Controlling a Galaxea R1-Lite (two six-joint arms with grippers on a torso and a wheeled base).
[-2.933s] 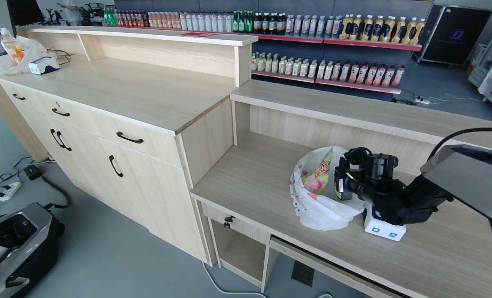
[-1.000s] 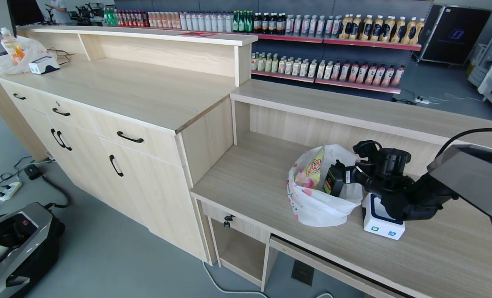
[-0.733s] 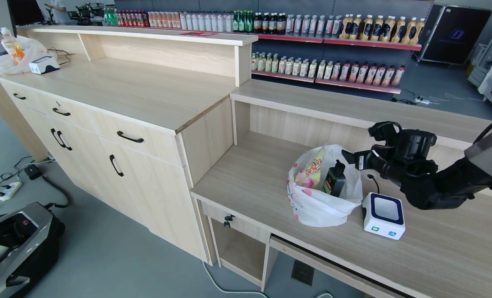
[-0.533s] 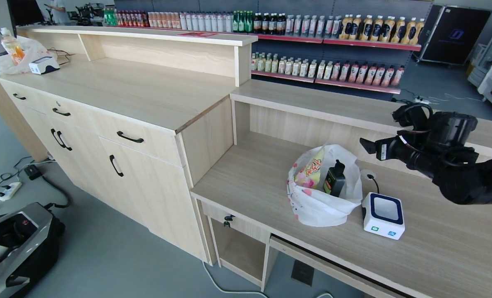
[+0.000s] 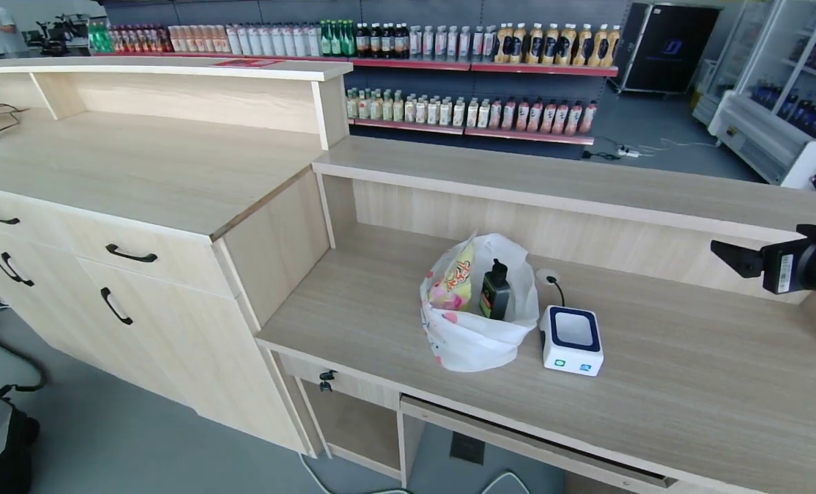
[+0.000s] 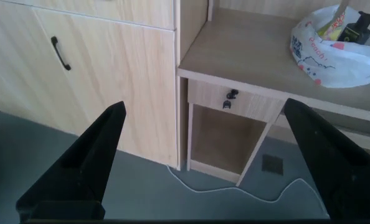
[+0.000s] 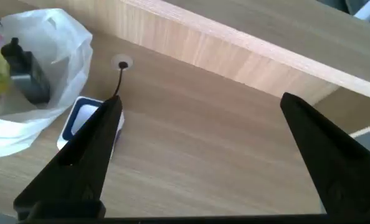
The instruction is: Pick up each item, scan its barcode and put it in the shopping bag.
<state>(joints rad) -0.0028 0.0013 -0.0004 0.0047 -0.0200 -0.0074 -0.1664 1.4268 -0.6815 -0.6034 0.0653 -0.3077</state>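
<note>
1. We are looking through the head view first: the shopping bag [image 5: 473,336] is standing open on the desk [image 5: 689,384], nearer its left end, about midway between the front edge and the back panel.
2. Inside the bag, a dark bottle [image 5: 495,296] is standing upright, and a yellow-and-pink snack packet [image 5: 452,278] is leaning beside it on the left.
3. The white scanner [image 5: 572,331] is lying just right of the bag, window facing up, and its cable [image 5: 558,293] is running to a hole [image 5: 547,276] near the back panel.
4. The right tool [image 5: 740,257] is hanging above the desk's right end, well apart from bag and scanner.
5. Turning to the left wrist view, we are seeing the left tool [image 6: 203,104] with its fingers spread wide and gripping nothing, hanging over the floor [image 6: 141,186] before the desk's front left corner, where a drawer lock [image 6: 230,98] is sitting under the front edge.
6. Turning to the right wrist view, we are seeing the right tool's fingers spread wide and gripping nothing above the desk, with the bag, bottle and scanner lying off to one side.
</note>
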